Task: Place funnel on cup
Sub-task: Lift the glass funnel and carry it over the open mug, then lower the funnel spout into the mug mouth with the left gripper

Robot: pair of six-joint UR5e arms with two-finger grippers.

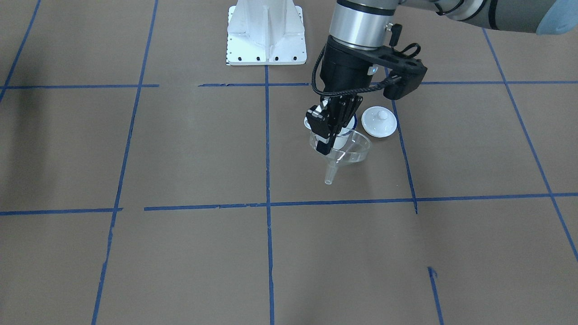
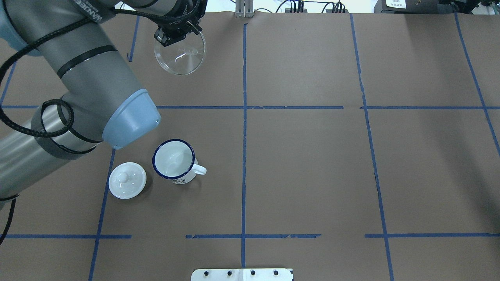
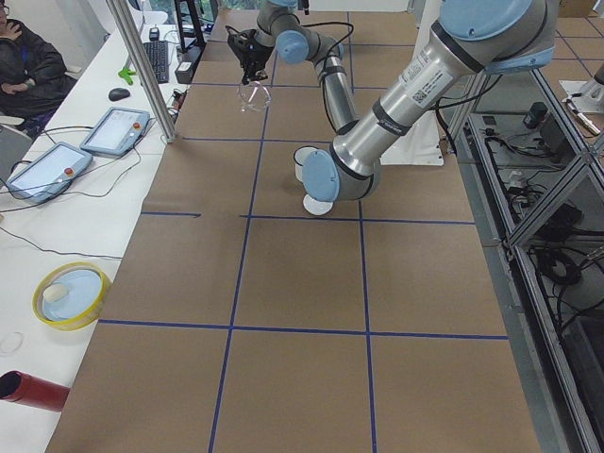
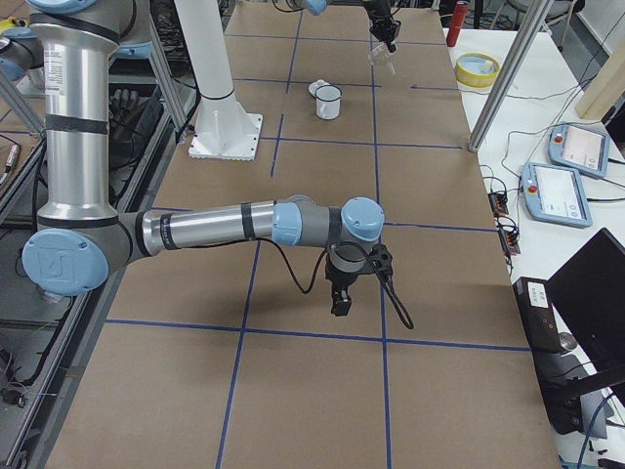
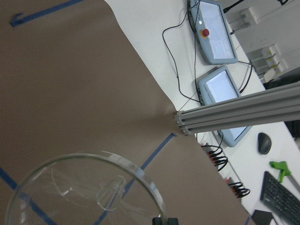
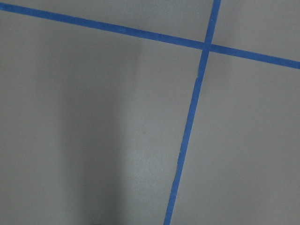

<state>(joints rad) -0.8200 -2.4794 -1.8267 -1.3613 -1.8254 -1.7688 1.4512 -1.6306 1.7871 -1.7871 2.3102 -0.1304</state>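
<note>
The white enamel mug with a dark blue rim (image 2: pixel 174 162) stands mouth upward, its opening wholly in sight from overhead. A round white knobbed lid (image 2: pixel 127 180) lies just beside it, opposite the handle. The left arm's grey blue-capped elbow (image 2: pixel 131 119) hangs near its far-left side. On the handle side stretches bare brown-paper worktop (image 2: pixel 312 168). The left gripper (image 1: pixel 323 144) carries the small transparent funnel (image 2: pixel 180 52) well apart from the mug.

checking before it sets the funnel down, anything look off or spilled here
Nothing stands out. The funnel hangs intact from the left gripper, pinched at its rim, not on the cup yet. The cup stands upright and empty, the white lid flat beside it, knob up. No spills show.
</note>
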